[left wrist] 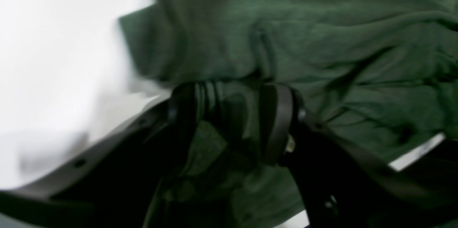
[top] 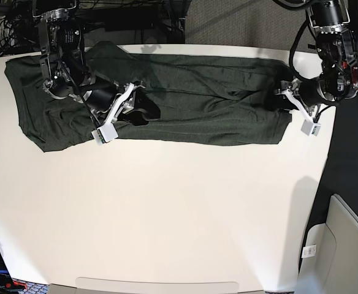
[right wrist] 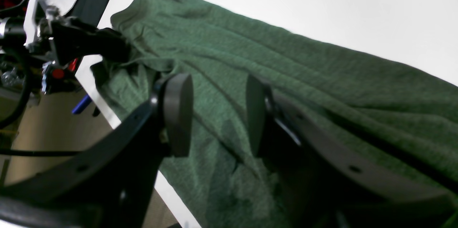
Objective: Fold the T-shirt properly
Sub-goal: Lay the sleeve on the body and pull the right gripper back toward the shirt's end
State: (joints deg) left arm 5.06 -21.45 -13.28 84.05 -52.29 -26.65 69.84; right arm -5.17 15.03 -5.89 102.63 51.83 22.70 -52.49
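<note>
T-shirt lies as a long rumpled band across the worktop's twelve o'clock side. Left tool, at two o'clock, pinches its end; right tool hangs parted over cloth at ten o'clock. Gathering seems underway; next, the right must grip.

base: overhead, far | wrists: close, oblique | shared: T-shirt

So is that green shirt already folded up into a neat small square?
No, the T-shirt lies stretched out in a long wrinkled band along the far side of the white table.
</note>
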